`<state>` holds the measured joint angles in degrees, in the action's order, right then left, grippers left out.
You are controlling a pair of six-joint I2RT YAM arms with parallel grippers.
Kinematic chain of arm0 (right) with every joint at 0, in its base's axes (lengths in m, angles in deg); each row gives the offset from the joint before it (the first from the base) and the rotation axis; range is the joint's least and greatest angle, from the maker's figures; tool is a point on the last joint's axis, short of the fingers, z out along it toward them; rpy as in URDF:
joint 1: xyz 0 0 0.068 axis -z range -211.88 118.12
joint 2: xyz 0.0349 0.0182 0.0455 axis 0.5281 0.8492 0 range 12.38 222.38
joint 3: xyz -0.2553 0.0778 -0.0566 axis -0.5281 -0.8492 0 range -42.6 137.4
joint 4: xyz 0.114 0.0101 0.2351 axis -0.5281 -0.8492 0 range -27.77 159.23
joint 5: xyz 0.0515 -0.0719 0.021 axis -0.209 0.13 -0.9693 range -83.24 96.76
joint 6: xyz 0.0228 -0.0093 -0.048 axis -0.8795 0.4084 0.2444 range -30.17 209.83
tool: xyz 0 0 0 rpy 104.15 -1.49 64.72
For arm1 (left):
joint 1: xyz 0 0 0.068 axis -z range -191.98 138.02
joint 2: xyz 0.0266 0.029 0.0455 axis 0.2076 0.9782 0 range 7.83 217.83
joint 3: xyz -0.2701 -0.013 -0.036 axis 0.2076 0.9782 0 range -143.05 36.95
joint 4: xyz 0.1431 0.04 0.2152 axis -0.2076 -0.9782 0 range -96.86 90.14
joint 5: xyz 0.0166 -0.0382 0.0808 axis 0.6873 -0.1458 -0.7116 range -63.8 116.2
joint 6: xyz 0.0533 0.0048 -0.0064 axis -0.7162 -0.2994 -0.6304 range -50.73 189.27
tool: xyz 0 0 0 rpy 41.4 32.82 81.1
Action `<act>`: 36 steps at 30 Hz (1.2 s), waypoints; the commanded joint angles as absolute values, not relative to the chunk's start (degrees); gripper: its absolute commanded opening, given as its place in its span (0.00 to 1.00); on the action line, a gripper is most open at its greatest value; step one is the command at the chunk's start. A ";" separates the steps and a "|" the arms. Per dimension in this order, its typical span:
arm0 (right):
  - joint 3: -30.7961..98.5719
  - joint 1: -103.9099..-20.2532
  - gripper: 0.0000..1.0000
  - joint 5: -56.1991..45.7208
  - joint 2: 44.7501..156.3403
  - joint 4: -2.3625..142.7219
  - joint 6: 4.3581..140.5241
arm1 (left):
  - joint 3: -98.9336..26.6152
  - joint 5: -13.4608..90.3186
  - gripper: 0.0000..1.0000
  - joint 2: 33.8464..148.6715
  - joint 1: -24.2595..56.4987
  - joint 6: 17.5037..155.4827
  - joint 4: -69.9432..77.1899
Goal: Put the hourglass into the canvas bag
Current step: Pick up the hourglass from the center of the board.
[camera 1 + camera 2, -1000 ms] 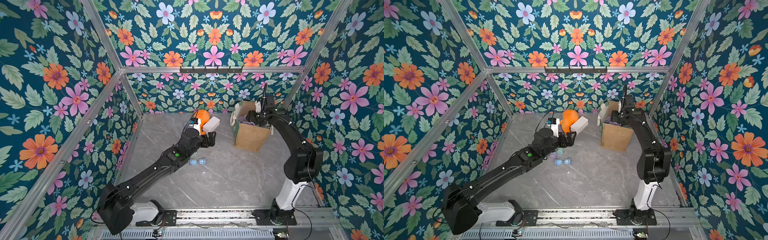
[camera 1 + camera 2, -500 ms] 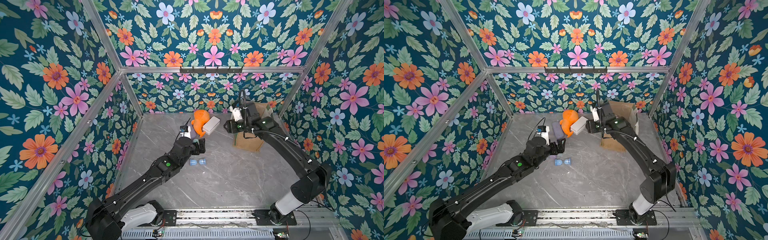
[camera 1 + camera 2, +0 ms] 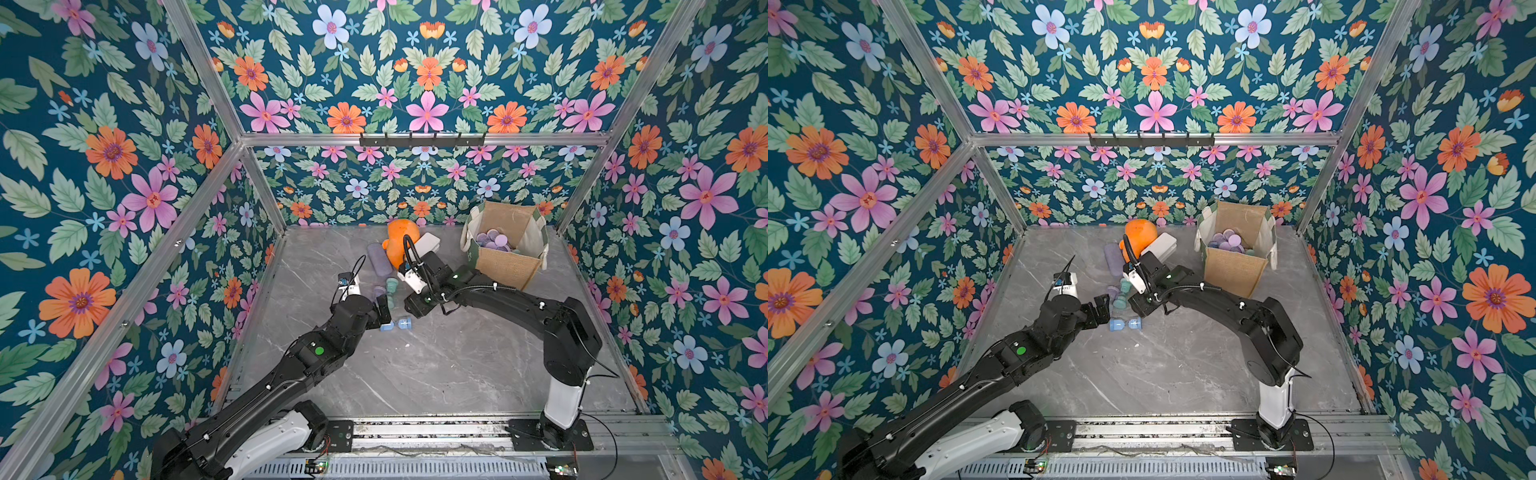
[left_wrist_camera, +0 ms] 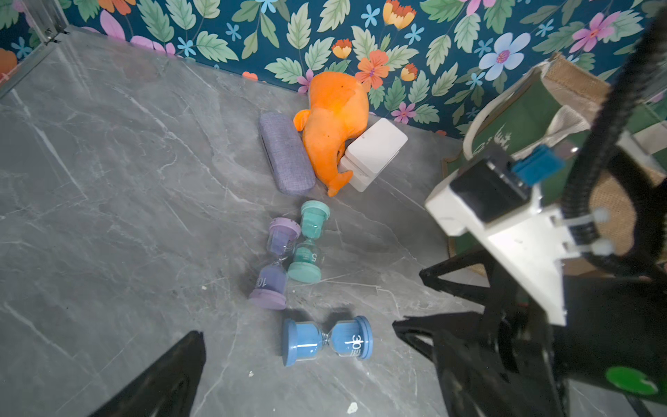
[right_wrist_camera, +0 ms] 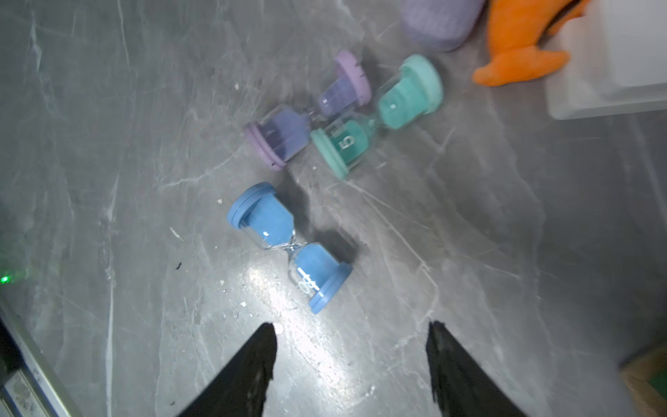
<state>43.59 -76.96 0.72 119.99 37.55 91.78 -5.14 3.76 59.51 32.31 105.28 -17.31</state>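
Presently on the grey marble table (image 3: 436, 365): one canvas bag (image 3: 505, 270), upright at the far right corner with its mouth open and lilac round shapes inside that cannot be identified. Right gripper (image 5: 351, 325): fingers apart, holding nothing, poised above the table just short of the blue hourglass. Left gripper (image 3: 1099, 308): fingers spread, empty, well above the table on the other side of the same hourglass and close to the right one. Orange plush toy (image 4: 335, 122), lying against the back wall. White box (image 4: 375, 151), touching the toy on the bag's side. Purple case (image 4: 285, 151), lying alongside the toy on its other side. Blue hourglass (image 5: 290, 247): on its side on bare table, between the two grippers and apart from the rest. Purple hourglass (image 5: 306, 112) and teal hourglass (image 5: 375, 115): both on their sides, next to each other, between the blue one and the toy. Step in hand, by judgement: the reach for a pickup, most likely of the blue hourglass, with nothing yet grasped. The next move calls for lowering the right gripper with its fingers either side of the glass body. The fingers should close without rolling the hourglass, stay clear of the left gripper, and then carry it over the bag's open mouth.
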 commanded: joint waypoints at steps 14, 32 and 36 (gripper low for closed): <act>48.17 -78.63 0.68 -6.68 131.07 38.91 99.23 | -4.36 0.36 1.00 56.87 32.26 107.33 -20.43; 42.28 -81.27 0.64 -3.36 131.30 40.54 100.99 | -4.40 0.62 1.00 57.21 32.30 106.86 -20.12; 41.77 -81.44 0.60 -3.50 131.39 40.50 101.05 | -4.47 0.71 1.00 57.22 32.30 106.80 -19.75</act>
